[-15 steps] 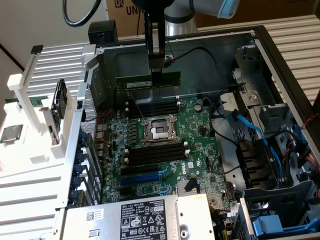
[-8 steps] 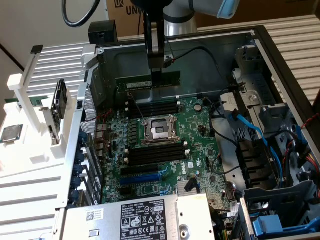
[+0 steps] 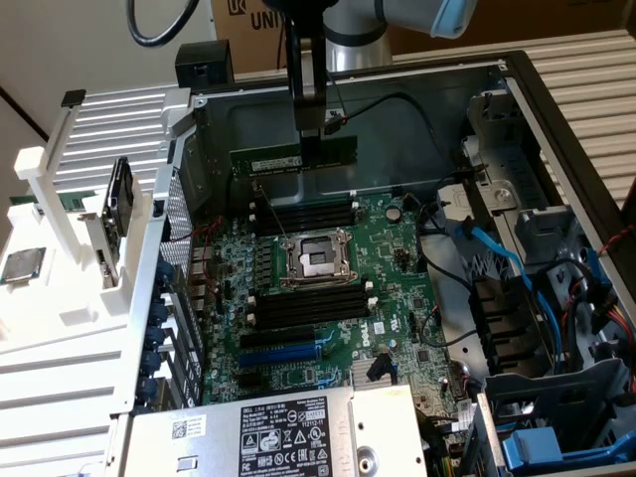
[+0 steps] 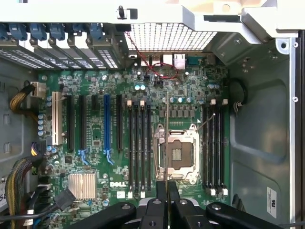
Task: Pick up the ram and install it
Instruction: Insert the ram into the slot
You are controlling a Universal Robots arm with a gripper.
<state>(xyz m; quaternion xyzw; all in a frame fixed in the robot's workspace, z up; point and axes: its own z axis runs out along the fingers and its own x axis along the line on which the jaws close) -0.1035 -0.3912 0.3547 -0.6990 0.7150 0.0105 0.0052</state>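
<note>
My gripper [image 3: 312,134] hangs inside the open computer case, shut on the ram [image 3: 268,160], a long green stick held level by its upper edge. The stick floats above the green motherboard [image 3: 397,288], over the far black memory slots [image 3: 303,213] near the case's back wall. From the wrist, the ram [image 4: 166,138] appears edge-on as a thin line running out from the gripper [image 4: 166,192]. There it lies over the edge of the processor socket [image 4: 177,155], between one bank of slots [image 4: 138,148] and the other [image 4: 214,148]. All slots look unfilled.
A second bank of slots [image 3: 308,303] lies nearer the front, past the processor socket [image 3: 316,260]. A labelled power supply [image 3: 288,432] sits at the front, with a drive cage and blue cables [image 3: 517,268] on the exterior view's right. A white rack [image 3: 60,238] stands on its left.
</note>
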